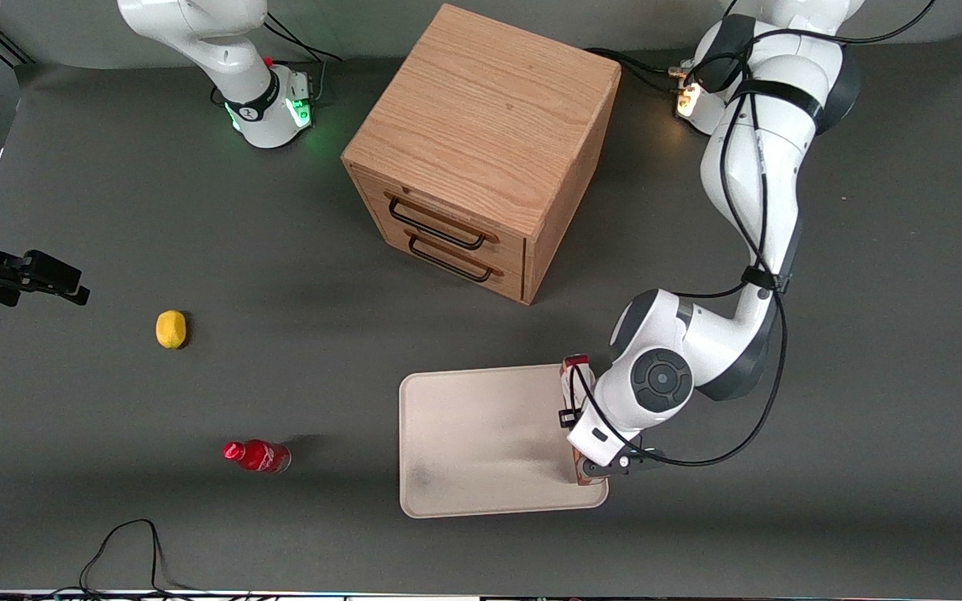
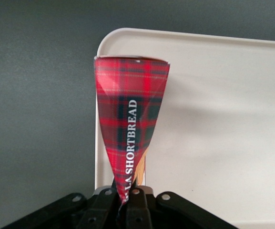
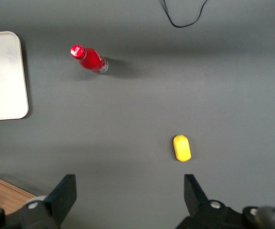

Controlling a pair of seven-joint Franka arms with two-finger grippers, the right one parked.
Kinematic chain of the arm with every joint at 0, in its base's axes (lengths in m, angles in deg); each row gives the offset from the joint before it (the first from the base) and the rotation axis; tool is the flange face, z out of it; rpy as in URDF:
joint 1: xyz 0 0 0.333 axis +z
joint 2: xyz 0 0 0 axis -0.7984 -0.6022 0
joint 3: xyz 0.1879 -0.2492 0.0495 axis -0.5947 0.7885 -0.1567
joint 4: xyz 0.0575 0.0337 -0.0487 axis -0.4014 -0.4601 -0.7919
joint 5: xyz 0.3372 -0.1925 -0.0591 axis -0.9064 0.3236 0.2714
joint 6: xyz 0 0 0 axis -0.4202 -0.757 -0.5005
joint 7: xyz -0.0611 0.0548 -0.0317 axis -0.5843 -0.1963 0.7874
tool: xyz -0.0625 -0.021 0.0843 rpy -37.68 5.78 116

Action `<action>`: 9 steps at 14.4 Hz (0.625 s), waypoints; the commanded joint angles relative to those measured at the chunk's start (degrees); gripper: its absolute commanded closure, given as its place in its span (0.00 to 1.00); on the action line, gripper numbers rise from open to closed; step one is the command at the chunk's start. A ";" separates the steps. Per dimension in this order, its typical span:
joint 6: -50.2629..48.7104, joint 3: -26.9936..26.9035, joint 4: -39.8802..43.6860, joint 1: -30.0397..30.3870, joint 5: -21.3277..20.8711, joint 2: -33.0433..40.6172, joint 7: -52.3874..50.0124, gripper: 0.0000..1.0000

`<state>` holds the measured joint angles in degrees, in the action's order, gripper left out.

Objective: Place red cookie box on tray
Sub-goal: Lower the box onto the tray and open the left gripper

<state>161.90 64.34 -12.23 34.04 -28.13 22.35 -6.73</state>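
The red cookie box [image 2: 130, 109] is a tartan carton with white lettering, and my gripper [image 2: 126, 198] is shut on its narrow edge. In the front view the box [image 1: 576, 366] lies along the rim of the cream tray [image 1: 481, 434] at the working arm's end, mostly hidden under my wrist and gripper [image 1: 585, 434]. The wrist view shows the box over the tray [image 2: 223, 119] close to one rounded corner. Whether the box touches the tray I cannot tell.
A wooden two-drawer cabinet [image 1: 481, 150] stands farther from the front camera than the tray. A small red bottle [image 1: 257, 456] and a yellow lemon [image 1: 170, 329] lie toward the parked arm's end. A black cable [image 1: 122, 542] loops at the table's near edge.
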 commanded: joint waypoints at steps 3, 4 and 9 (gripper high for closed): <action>1.63 -0.57 2.08 -0.84 -0.66 -2.27 0.61 1.00; 1.72 -0.57 1.99 -0.84 -0.57 -2.28 0.26 1.00; 2.08 -0.66 0.67 -0.40 -0.65 -1.93 -0.01 0.00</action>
<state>163.91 64.24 -12.23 33.99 -28.11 20.71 -6.45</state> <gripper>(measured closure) 0.722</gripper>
